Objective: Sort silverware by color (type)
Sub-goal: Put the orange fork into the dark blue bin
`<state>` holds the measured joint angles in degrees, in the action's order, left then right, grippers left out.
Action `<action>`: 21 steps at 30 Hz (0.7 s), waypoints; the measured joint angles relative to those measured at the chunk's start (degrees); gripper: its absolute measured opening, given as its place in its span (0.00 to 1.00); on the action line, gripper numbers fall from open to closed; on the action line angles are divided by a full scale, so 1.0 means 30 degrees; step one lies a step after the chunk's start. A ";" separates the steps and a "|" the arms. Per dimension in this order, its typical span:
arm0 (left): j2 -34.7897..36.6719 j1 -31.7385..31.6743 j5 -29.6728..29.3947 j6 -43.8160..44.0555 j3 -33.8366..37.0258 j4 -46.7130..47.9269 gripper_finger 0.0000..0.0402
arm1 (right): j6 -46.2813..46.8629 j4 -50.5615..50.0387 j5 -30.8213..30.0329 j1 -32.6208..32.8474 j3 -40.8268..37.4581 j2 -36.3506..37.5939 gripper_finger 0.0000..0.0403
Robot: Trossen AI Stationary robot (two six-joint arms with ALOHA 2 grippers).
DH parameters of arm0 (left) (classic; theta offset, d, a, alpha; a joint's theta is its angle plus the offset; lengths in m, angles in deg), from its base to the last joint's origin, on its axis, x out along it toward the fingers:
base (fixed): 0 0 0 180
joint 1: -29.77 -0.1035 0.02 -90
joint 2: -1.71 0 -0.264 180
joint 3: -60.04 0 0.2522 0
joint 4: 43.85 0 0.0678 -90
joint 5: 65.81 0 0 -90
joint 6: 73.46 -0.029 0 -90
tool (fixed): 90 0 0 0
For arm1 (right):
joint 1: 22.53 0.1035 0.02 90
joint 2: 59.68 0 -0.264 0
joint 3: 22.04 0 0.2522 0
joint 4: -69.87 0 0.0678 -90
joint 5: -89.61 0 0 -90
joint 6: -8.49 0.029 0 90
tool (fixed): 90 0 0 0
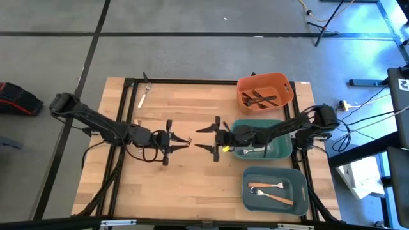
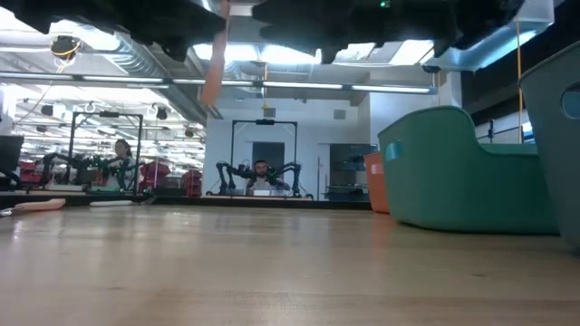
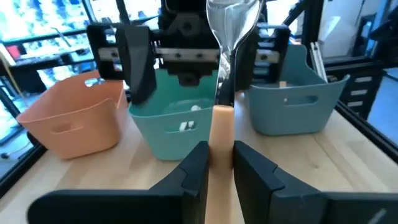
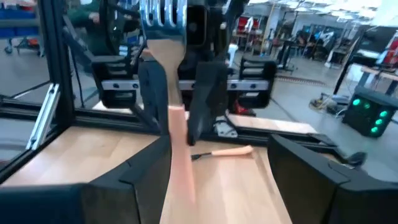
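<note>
A fork with a silver head [image 3: 231, 25] and an orange-tan handle [image 4: 176, 134] stands in my left gripper [image 3: 221, 152], which is shut on it above the table's middle [image 1: 185, 140]. The handle's lower end [image 2: 213, 63] hangs clear of the wood. My right gripper [image 1: 204, 138] faces it from the right, open, its fingers [image 4: 130, 180] wide on either side of the fork in its wrist view. A white-handled fork [image 1: 144, 92] lies on the table near the far left edge. My left gripper pinches the fork's orange-tan handle [image 3: 222, 127] between its two fingers. The fingers come about level from the table's left and lie across the handle. The fork is lifted clear, roughly upright and a little tilted, silver head up.
Three bins stand along the right side: an orange one [image 1: 284, 86] with dark forks at the far end, a teal one [image 1: 281, 150] under my right arm, and a grey-blue one [image 1: 252, 198] with tan-handled forks nearest. Bare wood [image 1: 185, 185] lies near the front.
</note>
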<state>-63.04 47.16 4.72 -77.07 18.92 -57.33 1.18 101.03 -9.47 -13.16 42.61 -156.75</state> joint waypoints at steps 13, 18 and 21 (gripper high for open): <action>-0.1154 0.0529 -0.1171 -0.0405 0.0104 -0.0971 0.14 | 0.0353 -0.1496 -0.0255 0.0238 0.4329 -0.3459 0.54; -0.1113 0.0639 -0.1289 -0.0412 0.0104 -0.0922 0.14 | -0.0146 -0.1484 -0.0135 0.0267 0.4350 -0.3529 0.33; -0.1113 0.0632 -0.1478 -0.0404 0.0104 -0.0876 0.14 | -0.0259 -0.1608 -0.0108 0.0274 0.4350 -0.3498 0.18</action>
<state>-66.38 49.06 0.29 -78.28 19.23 -59.95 0.40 96.21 -9.80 -12.34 55.66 -167.25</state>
